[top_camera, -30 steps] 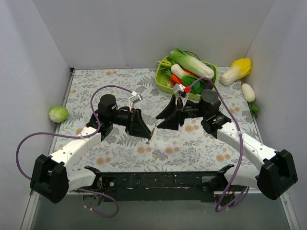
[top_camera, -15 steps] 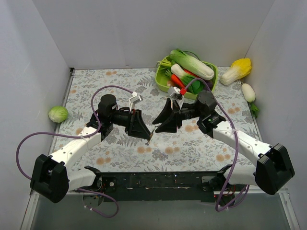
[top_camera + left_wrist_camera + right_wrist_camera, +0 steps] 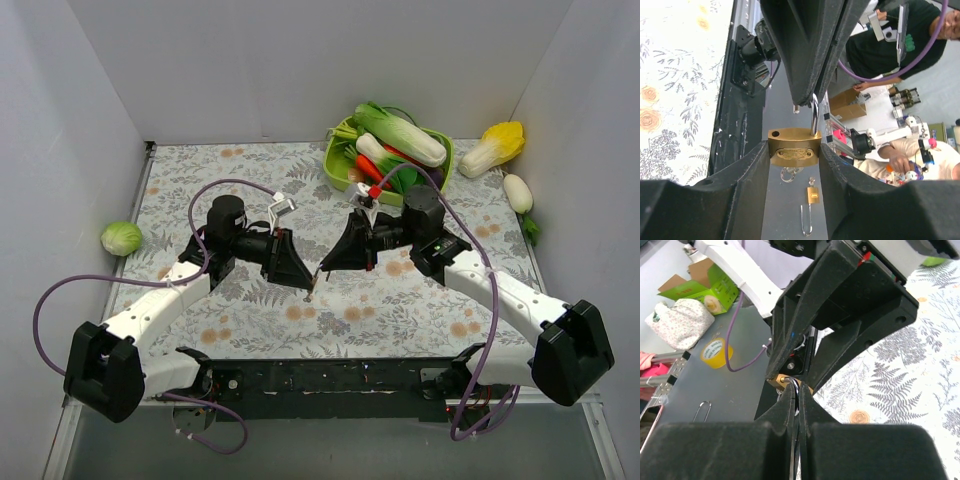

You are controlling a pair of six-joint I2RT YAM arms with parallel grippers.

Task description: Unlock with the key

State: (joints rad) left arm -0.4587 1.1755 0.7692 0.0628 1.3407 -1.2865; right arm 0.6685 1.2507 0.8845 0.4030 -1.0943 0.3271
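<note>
A brass padlock (image 3: 794, 147) is gripped by its sides in my left gripper (image 3: 794, 150), held high above the table's middle (image 3: 308, 284). Its silver shackle (image 3: 814, 117) rises from one side only; the other hole is bare and the shackle's free end hangs loose. My right gripper (image 3: 801, 390) comes in from the right (image 3: 322, 271) and is shut on that thin shackle, right at the lock's brass body (image 3: 777, 381). A silver ring (image 3: 788, 174) hangs under the lock. The key is hidden; no black head shows.
A green tray (image 3: 340, 170) of vegetables stands at the back right, with a yellow-white chicory (image 3: 493, 147) and a white radish (image 3: 518, 192) beside it. A small cabbage (image 3: 121, 238) lies at the left wall. Beyond the table edge lie a small padlock (image 3: 811, 195) and a tape roll (image 3: 714, 352).
My right arm has moved left to meet the left gripper, and its jaws have gone from open to shut on the shackle. The left arm and padlock have stayed put.
</note>
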